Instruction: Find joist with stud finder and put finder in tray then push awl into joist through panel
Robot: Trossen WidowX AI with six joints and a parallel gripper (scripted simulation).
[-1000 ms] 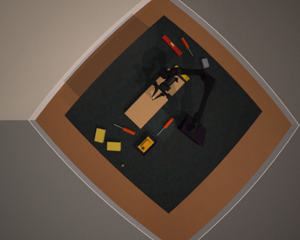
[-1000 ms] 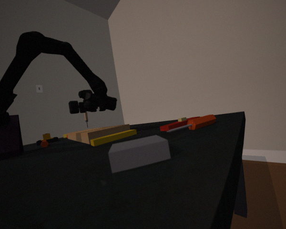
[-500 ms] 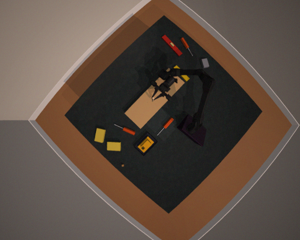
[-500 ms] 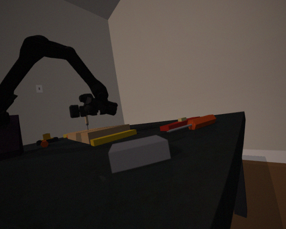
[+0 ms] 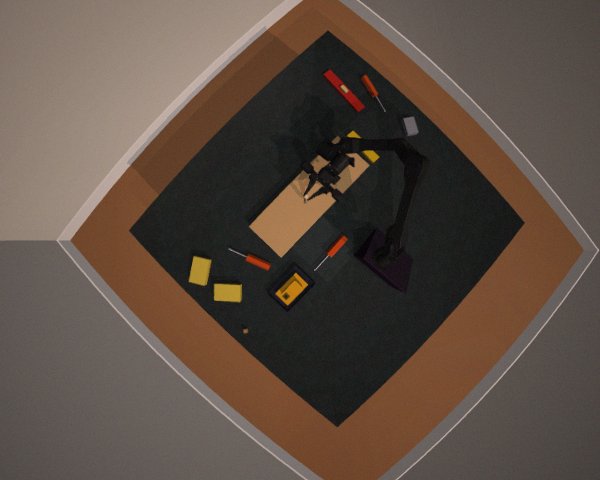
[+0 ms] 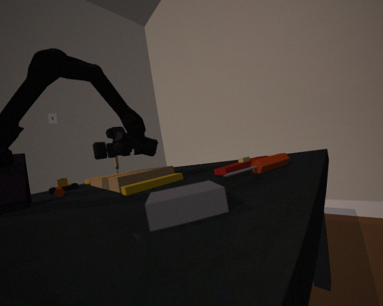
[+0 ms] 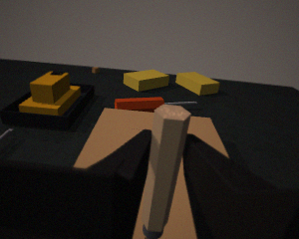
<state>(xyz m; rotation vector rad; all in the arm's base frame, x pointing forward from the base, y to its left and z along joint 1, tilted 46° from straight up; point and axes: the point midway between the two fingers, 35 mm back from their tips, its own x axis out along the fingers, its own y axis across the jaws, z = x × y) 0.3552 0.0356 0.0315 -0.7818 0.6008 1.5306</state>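
Note:
My gripper [image 5: 313, 194] [image 6: 117, 153] [image 7: 166, 139] is shut on the awl [image 6: 117, 163] [image 7: 167, 164], a pale wooden handle held upright with its metal tip pointing down. It hangs over the far half of the tan floor panel [image 5: 283, 221] [image 6: 142, 173] [image 7: 115, 131]. The tip is at or just above the panel's top; I cannot tell whether they touch. The orange-yellow stud finder [image 5: 290, 287] [image 7: 49, 92] sits in the dark tray [image 5: 274, 287] [image 7: 9, 118], which stands off the panel's near end.
Beside the panel lie a yellow bar [image 5: 368, 152] [image 6: 152, 184] and two red screwdrivers [image 5: 257, 261] [image 5: 335, 246]. Two yellow blocks [image 5: 200, 270] [image 5: 227, 292], a grey block [image 5: 410, 125] [image 6: 186, 204], a red level [image 5: 344, 90] and a third screwdriver [image 5: 371, 88] lie further out. The arm's base [image 5: 388, 260] stands right of the panel.

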